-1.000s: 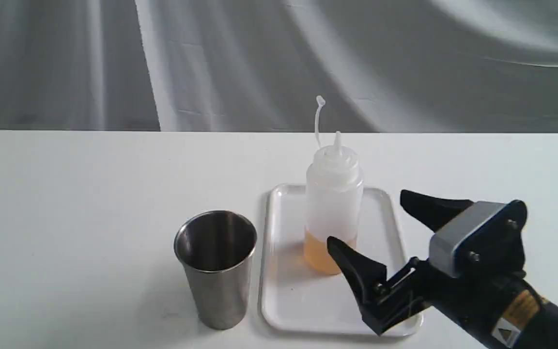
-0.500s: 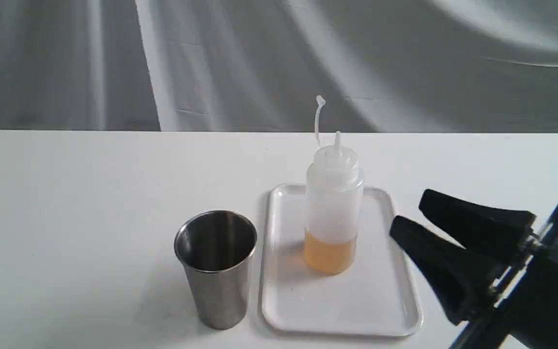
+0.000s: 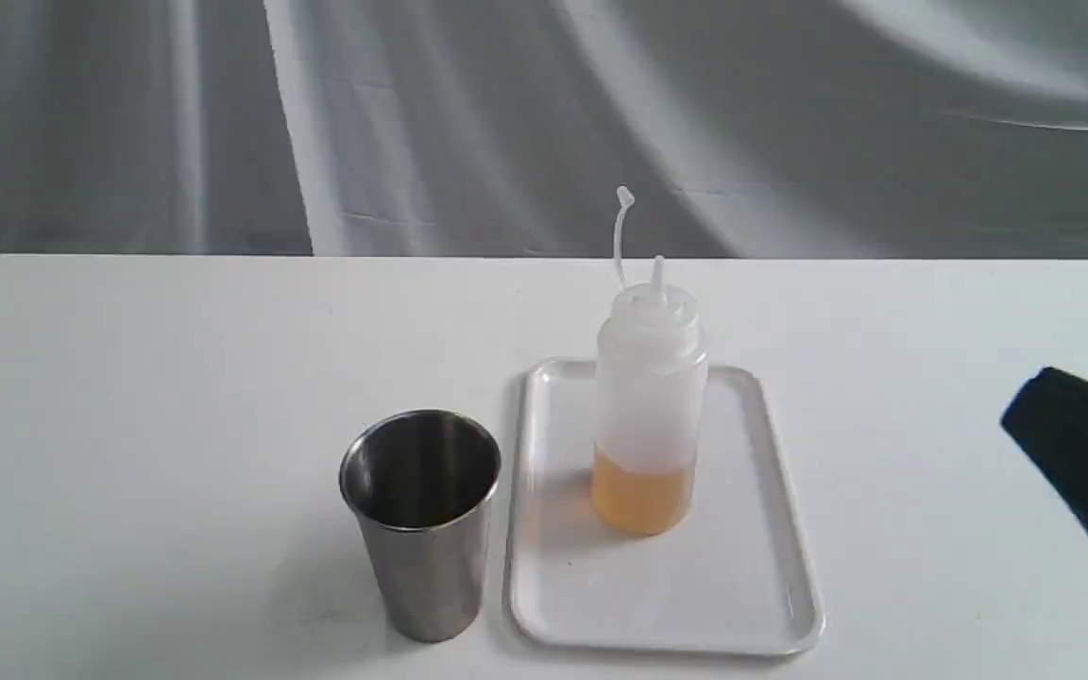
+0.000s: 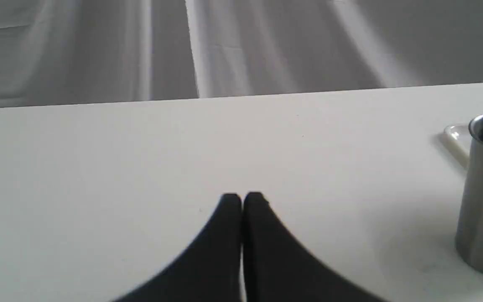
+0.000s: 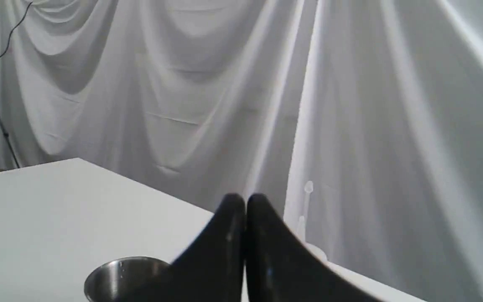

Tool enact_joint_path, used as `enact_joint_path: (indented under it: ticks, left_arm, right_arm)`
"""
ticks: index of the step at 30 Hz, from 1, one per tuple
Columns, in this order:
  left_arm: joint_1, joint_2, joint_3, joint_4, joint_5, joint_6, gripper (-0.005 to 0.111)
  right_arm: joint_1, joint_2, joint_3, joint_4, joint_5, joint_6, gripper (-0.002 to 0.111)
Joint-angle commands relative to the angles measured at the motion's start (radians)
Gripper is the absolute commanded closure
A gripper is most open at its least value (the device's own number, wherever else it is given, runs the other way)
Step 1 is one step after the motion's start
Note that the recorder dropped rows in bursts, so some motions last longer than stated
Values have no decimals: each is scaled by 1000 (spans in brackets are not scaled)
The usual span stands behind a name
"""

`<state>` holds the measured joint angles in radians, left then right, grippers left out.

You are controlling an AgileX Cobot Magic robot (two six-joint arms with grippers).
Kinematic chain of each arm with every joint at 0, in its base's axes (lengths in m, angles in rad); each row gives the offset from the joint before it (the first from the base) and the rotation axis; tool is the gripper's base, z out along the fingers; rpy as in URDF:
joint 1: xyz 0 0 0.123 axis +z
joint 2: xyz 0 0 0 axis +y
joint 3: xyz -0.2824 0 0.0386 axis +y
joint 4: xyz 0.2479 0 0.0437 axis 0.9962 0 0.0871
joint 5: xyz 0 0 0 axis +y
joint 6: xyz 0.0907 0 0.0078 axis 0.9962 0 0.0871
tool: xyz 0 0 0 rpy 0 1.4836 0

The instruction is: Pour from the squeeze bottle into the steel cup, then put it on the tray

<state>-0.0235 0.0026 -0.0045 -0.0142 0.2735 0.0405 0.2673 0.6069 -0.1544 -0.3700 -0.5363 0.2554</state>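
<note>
Exterior view: the squeeze bottle (image 3: 650,406) stands upright on the tray (image 3: 771,604), with the steel cup (image 3: 421,529) just beside at 9 o'clock. My right arm (image 3: 1087,453) shows at the 3 o'clock edge. Left wrist view: my left jaws are pressed together, empty. Right wrist view: my right jaws are also closed on nothing. I judge that a careless sweep could tip the uncapped bottle and spill it.

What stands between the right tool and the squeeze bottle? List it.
Nothing visible. The right tool, shut, sits at the exterior view's right edge; only table and the tray rim lie between it and the squeeze bottle.
</note>
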Motion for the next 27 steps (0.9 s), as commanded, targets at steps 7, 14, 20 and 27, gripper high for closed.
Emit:
enact_joint_path:
  ticks: [7,14,20,27]
  left_arm:
    - [2,-3,4,-1,-8,-6,107]
    - [2,-3,4,-1,-8,-3,107]
    - [2,-3,4,-1,-8,-3,107]
    - [2,-3,4,-1,-8,-5,107]
  right_arm:
    - [3,-301,7,79,400,22,108]
    - [3,-492,7,180,645,22,108]
    - [3,-574,1,250,678,22,108]
    - [3,-601,-29,252,683,22,108]
